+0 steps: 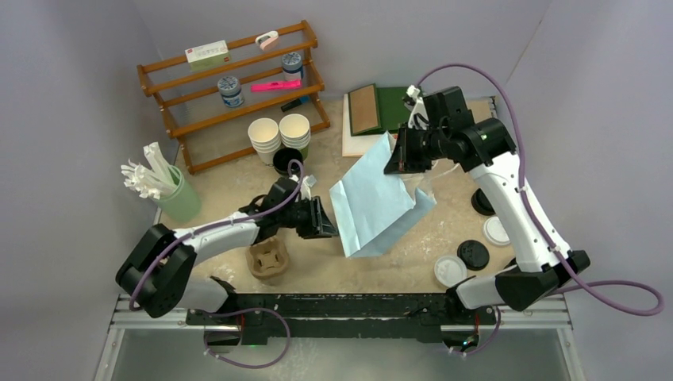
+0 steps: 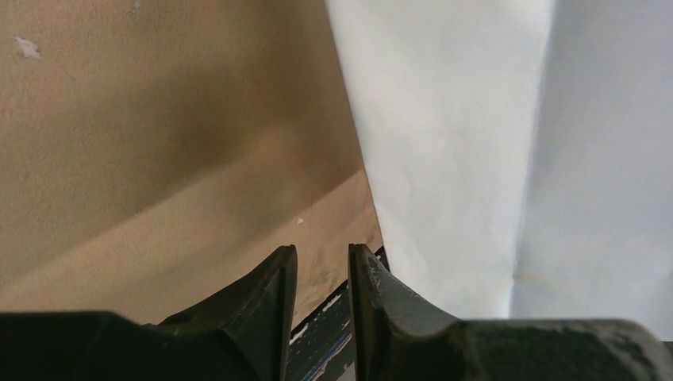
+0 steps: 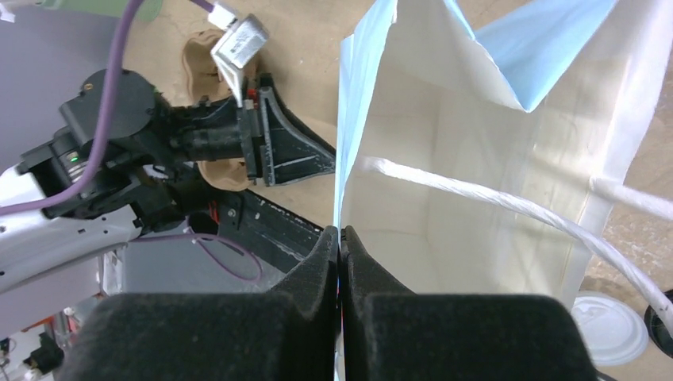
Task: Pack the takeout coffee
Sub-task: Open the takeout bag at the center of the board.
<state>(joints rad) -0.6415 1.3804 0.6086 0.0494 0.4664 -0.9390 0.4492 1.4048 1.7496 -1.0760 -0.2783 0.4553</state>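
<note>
- Pinching one paper edge at the rim of the blue paper bag (image 3: 476,159), my right pincer (image 3: 340,238) has its jaws closed flat on it, so the mouth is held up off the table (image 1: 381,270).
- The bag hangs tilted about mid-table, its lower end toward the near edge. I hold the rim high so the walls can part instead of lying pressed together.
- My left pincer (image 2: 323,255) is just beside the bag's left wall, fingers a little apart with nothing between them. I judge it is there to catch that wall and spread the mouth.
- Inside, only pale paper and the white cord handle (image 3: 476,198) show, and no cup is in there.
- The white round (image 1: 450,270) and the black round (image 1: 474,254) are loose lids. They sit side by side toward the table's near right corner, well apart from the bag's mouth.
- The pulp carrier (image 1: 267,260) lies by the near edge, beneath my left arm.
- The next move calls for a wide, steady opening. A one-sided pinch may let the bag twist or sag shut.
</note>
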